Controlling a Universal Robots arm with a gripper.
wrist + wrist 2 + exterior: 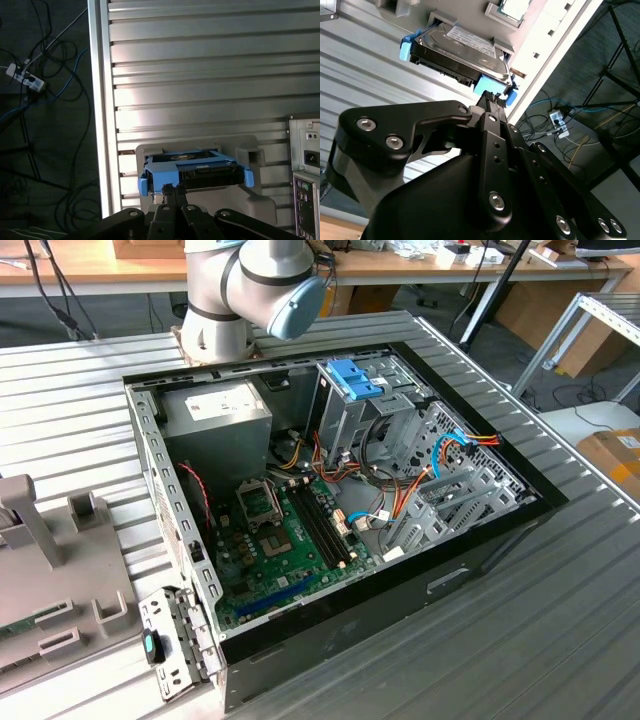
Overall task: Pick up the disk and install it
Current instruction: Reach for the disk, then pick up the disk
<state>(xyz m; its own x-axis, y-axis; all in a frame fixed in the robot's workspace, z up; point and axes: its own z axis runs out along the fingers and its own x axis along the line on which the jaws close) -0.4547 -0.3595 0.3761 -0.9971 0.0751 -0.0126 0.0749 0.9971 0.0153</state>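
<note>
Second wrist view: the black pincer (495, 100) is above the disk (462, 47), well clear of it. Its tip overlaps a blue plastic rail in the view without touching it, and the pincer is shut, though I cannot tell whether it has closed on anything. In the first wrist view the pincer (173, 190) is above the disk (195, 167), its tip only overlapping the disk's near long side. The disk lies flat with its white label showing on the broad face, seated in a pale grey holder (257, 202) that cradles it on both sides. The holder sits on the ribbed metal tabletop (200, 75), close to its edge. Past the edge is the floor, where loose cables and a white power strip (22, 77) lie. Near the holder is a grey rear panel (306, 200) with a power socket. In the exterior view the arm (250, 285) stands beyond an open computer case (350, 635) lying on the tabletop (560, 640). Inside the case are a green motherboard (280, 540), a grey power-supply box (215, 415) with a white label, and a metal cage (350, 415) topped by a blue latch (352, 378). A grey fixture (50, 570) sits on the exterior view's left.
</note>
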